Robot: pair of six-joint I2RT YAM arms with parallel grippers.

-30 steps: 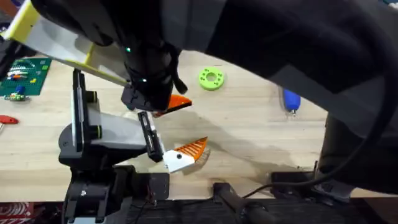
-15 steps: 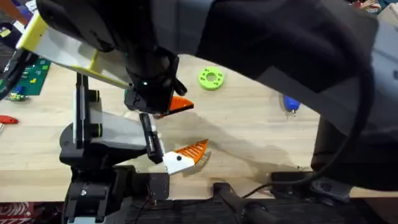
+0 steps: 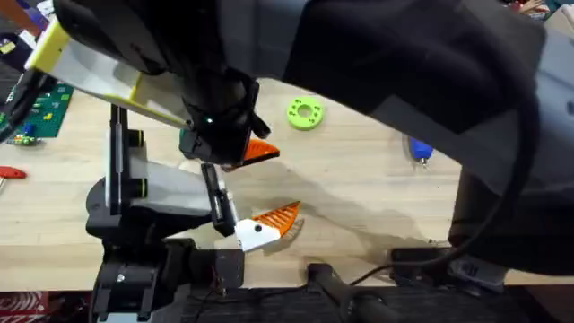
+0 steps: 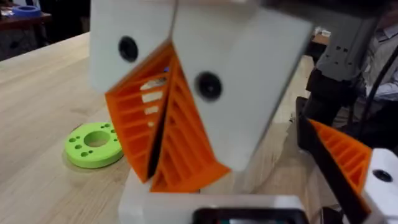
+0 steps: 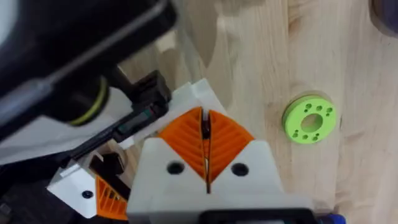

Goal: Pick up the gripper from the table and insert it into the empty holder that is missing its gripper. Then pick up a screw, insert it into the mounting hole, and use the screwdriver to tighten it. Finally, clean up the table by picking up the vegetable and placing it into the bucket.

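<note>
- Spanning the scene, the table [image 3: 359, 193] is pale wood with a fine straight grain and a matte face.
- The light-grey arm body [image 3: 166, 190] lies on it at the left, smooth-shelled, with round black joints.
- The holder [image 3: 216, 203] is a narrow, flat black bracket at that body's end.
- The green board [image 3: 36, 108] at the table's far left carries small coloured parts; any print on it is too small to read.
- The left gripper [image 3: 258, 151] hangs just beyond the holder. Its fingers are white blocks with dark screw holes and orange ribbed pads, pressed together along a thin dark seam. I cannot tell whether anything is pinched between them.
- The right gripper [image 5: 204, 124] is built the same, with its pads slightly apart and a small dark thing, likely a screw, between their tips.
- The gripper [image 3: 272, 220], an orange ribbed triangle on a white block, sits at the holder's near end and touches it. Whether it is fastened cannot be told.
- The lime-green ring [image 3: 305, 113] is a flat disc with small holes, well apart from the holder.
- The screwdriver [image 3: 419, 145], smooth and blue, lies at the right, partly under a dark arm.
</note>
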